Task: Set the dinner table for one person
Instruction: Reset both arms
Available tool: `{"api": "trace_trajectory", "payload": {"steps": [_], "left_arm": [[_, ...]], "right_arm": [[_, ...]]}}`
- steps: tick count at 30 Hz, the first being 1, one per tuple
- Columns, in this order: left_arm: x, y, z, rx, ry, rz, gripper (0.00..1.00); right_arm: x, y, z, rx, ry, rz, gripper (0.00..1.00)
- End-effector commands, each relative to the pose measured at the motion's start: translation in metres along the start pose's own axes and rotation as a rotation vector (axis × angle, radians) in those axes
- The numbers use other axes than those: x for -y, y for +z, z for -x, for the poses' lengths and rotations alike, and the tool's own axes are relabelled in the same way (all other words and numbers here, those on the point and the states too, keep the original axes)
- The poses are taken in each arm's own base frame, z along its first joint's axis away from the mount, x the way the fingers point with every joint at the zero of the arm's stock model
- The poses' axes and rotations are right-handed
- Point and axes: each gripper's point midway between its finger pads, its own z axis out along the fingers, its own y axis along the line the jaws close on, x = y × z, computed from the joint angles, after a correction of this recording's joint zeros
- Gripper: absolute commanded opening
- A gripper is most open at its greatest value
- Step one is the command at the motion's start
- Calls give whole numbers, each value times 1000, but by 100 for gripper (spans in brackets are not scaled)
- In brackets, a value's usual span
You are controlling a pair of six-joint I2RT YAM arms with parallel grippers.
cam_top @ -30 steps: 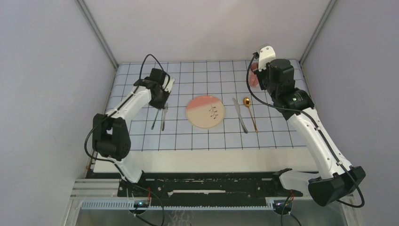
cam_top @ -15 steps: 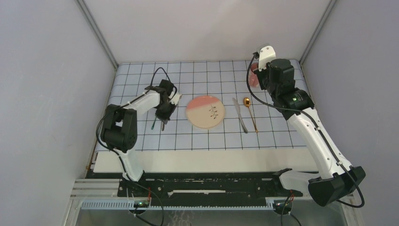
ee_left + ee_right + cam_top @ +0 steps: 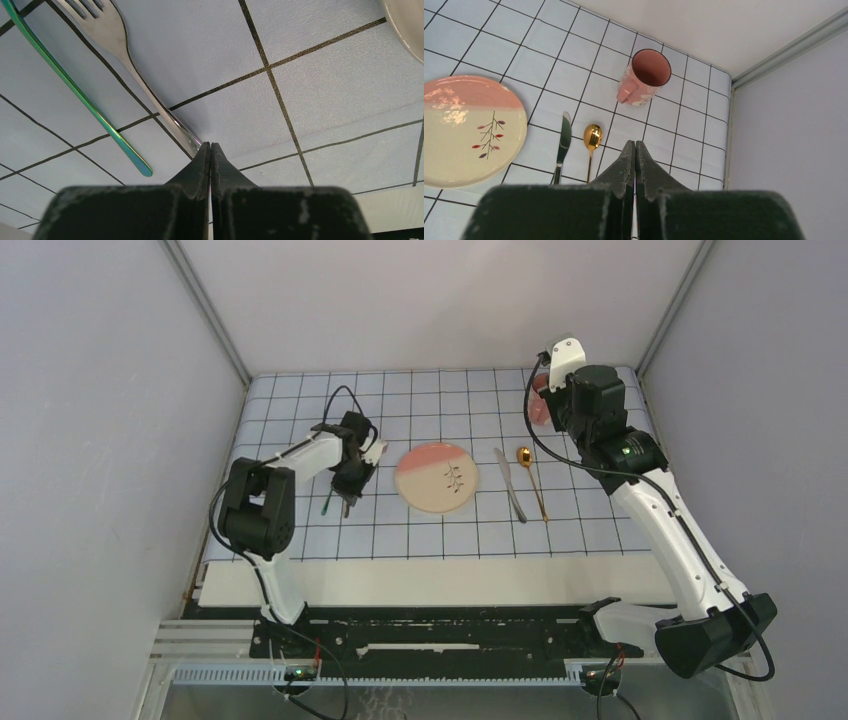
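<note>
Bench: the cream-white bench (image 3: 440, 582) carries the whole setting. It shows bare only as a strip along the near edge, just ahead of the arm bases.
Cloth: a pale-blue cloth (image 3: 420, 400) with a black grid covers the rest of it, and every piece lies on this.
Plate: a pink-and-cream plate (image 3: 436, 478) with a small sprig motif sits flat in the middle of the cloth.
Knife: a silver knife (image 3: 510, 485) lies just right of the plate, blade end pointing away from the arms.
Spoon: a gold spoon (image 3: 531, 480) lies just right of the knife and alongside it, bowl at the far end.
Mug: a pink mug (image 3: 644, 77) stands upright, mouth open, beyond the spoon toward the far right corner.
Fork: a silver fork (image 3: 107, 30) lies left of the plate.
Green handle: a slim iridescent green handle (image 3: 75, 90) lies just left of the fork, alongside and apart from it.
Left pincer: and there's the left pincer (image 3: 210, 146), down low over the cloth, fingers pressed together with nothing between them. Its tips are right at the fork's handle end; contact can't be told.
Right pincer: the right pincer (image 3: 634, 144) hangs high over the right side, pressed together and carrying nothing.
</note>
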Motion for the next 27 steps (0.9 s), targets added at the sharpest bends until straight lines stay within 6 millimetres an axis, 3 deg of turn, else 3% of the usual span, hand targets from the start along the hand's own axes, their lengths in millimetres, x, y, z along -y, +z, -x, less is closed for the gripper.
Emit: {"api": "trace_trajectory", "payload": {"steps": [1, 21, 25, 27], "left_arm": [[-2, -1, 9, 21, -6, 17, 0], [-13, 1, 11, 20, -17, 49, 0], [-12, -7, 15, 38, -21, 37, 0], [-11, -21, 23, 80, -20, 21, 1]], "right_arm": [[4, -12, 17, 63, 24, -1, 0], [4, -12, 14, 57, 17, -6, 0], [4, -11, 14, 56, 21, -12, 0], [7, -12, 15, 57, 30, -23, 0]]}}
